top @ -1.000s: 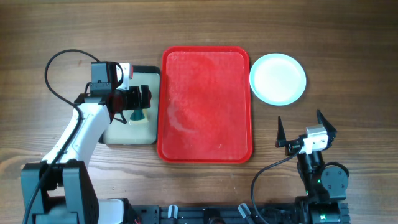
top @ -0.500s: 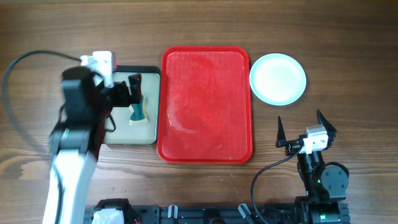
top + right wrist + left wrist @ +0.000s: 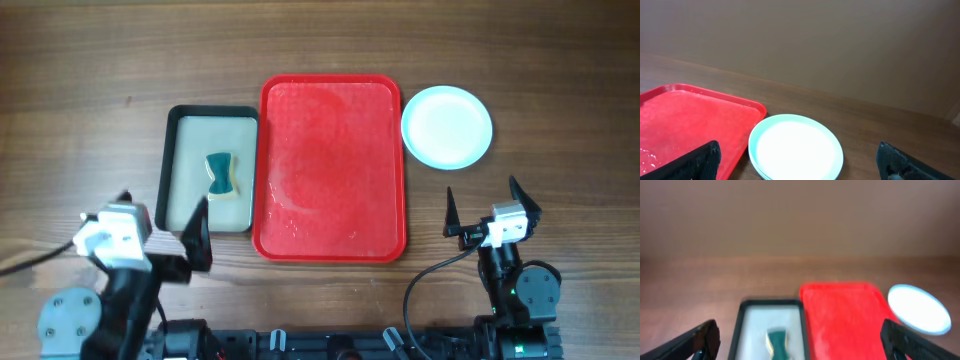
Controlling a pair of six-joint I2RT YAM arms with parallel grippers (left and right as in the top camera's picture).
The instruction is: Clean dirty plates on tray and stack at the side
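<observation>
My left gripper (image 3: 165,205) has pulled back from the basin (image 3: 175,160) to the bench's near-left corner, fingers apart and empty. The right gripper (image 3: 481,190), also spread, sits near the near-right corner.

Overhead, the sponge (image 3: 222,176) now lies alone in the basin. The tray (image 3: 330,170) is bare, and the plates (image 3: 447,126) sit beside its far-right corner.

The left wrist view is blurred but seems to agree.

The right wrist view shows the plates just off the tray, so I judge the job finished.

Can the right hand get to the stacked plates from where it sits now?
Probably yes. The plates lie on the table just ahead of the right hand, beside the tray, with nothing between hand and plates. The hand is open and empty.
</observation>
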